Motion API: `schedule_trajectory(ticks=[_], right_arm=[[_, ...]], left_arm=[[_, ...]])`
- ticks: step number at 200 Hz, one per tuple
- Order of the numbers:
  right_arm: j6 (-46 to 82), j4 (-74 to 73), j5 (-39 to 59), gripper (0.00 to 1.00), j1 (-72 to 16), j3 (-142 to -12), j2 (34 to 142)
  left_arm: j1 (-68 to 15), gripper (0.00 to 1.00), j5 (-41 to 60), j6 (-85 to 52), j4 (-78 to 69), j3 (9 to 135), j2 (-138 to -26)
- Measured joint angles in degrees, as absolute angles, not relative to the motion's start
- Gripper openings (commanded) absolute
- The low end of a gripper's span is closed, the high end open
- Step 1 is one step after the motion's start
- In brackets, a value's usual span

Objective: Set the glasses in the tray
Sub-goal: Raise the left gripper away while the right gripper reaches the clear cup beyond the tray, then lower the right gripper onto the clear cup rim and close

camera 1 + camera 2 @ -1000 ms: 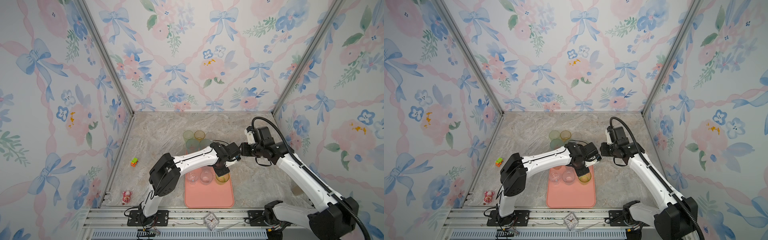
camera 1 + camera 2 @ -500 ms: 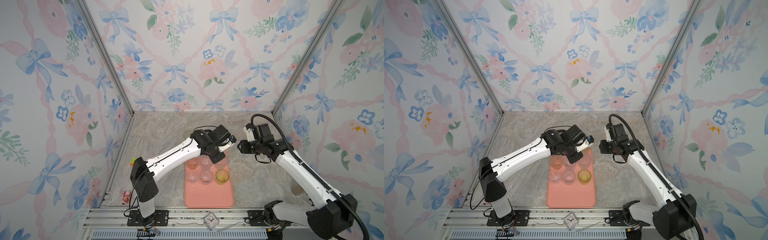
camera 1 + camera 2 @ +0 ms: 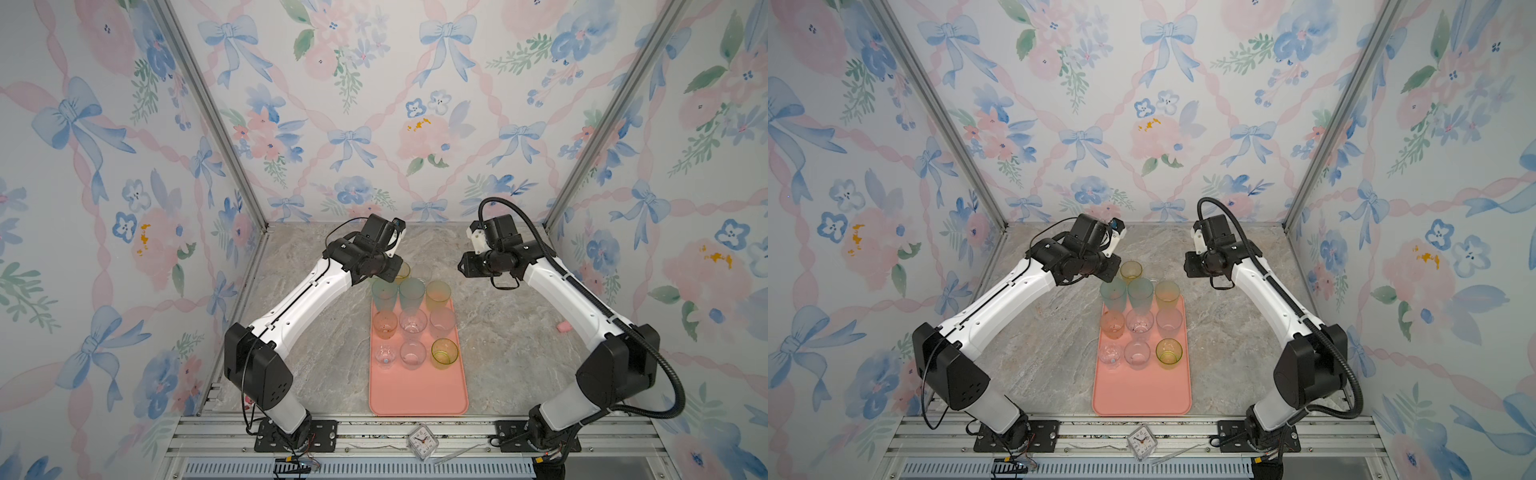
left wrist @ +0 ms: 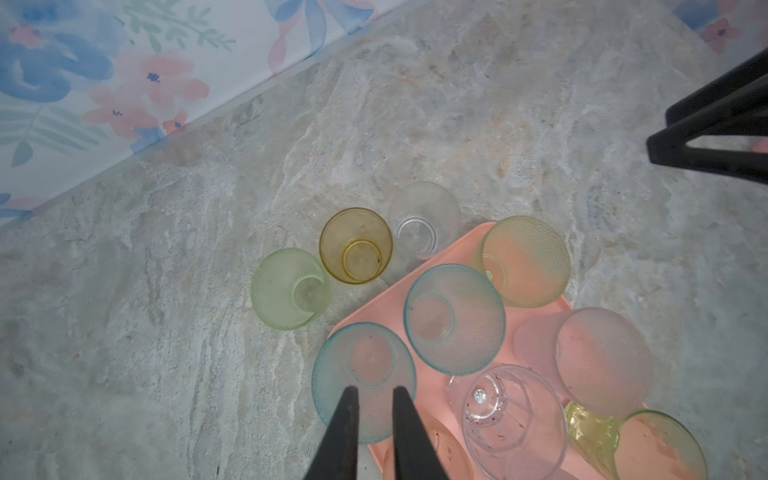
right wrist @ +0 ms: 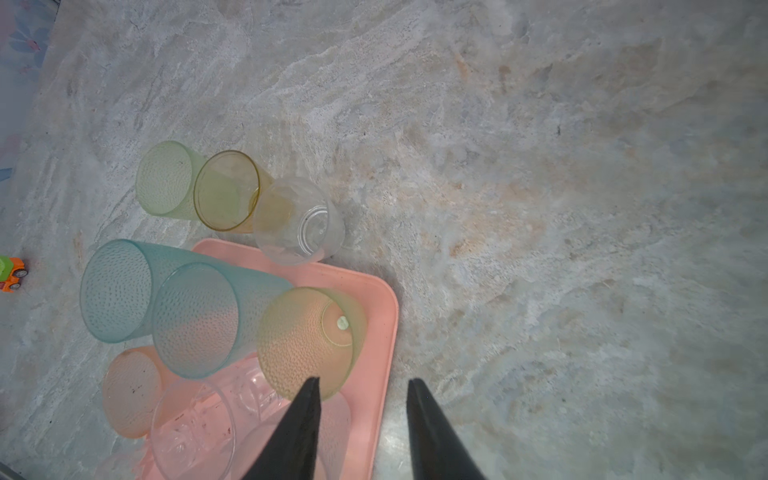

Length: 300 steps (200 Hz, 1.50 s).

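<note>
- The left arm (image 3: 303,299) has pulled back from over the tray (image 3: 417,395) and now hangs by the tray's far left corner. The short yellow glass (image 3: 444,352) it was over stands free at the right end of the near row.
- The left tool (image 4: 374,388) has its fingers only slightly apart and pinches nothing. It is above a teal glass (image 4: 363,382) in that corner.
- Of the glasses, nine stand upright in the tray, in three rows of three.
- A green glass (image 4: 291,289), an amber glass (image 4: 356,245) and a clear glass (image 4: 424,220) stand on the counter (image 3: 316,332) just behind the tray.
- The right tool (image 5: 363,380) is spread and empty, above the tray's far right corner.
</note>
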<state>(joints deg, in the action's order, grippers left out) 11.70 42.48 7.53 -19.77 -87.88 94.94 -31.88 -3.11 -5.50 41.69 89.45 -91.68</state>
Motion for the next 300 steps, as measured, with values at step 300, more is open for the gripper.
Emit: schedule_trajectory(ticks=[300], right_arm=[[4.84, 53.23, 12.69, 0.34, -23.57, -120.90, 130.93]], left_arm=[[-15.75, 0.21, 7.42, -16.43, 18.33, 64.16, -80.75]])
